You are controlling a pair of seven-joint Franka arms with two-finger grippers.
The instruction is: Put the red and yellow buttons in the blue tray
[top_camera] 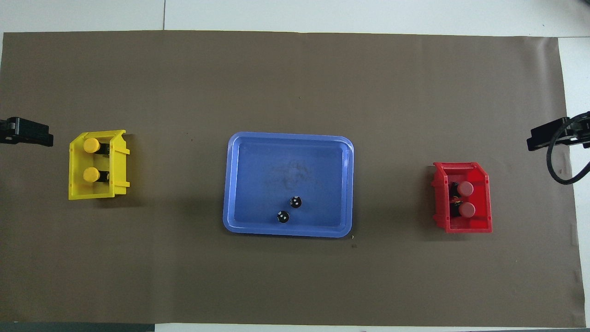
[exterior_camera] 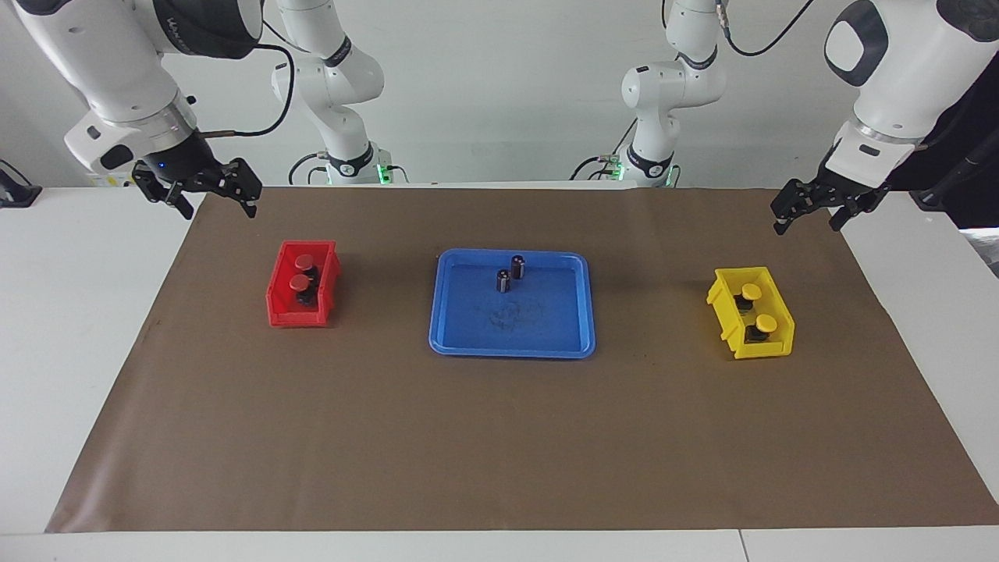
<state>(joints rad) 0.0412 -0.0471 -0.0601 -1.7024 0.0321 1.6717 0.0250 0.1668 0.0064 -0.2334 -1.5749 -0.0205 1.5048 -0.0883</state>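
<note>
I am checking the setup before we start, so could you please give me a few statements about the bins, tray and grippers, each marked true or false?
1. Both red buttons sit in the red bin. True.
2. The blue tray holds the yellow buttons. False: the yellow buttons are in the yellow bin; the tray holds two dark cylinders.
3. The left gripper holds a button. False: it is open and empty, over the mat's edge at the left arm's end.
4. The right gripper is open and empty. True.
5. The tray lies between the two bins. True.
</note>
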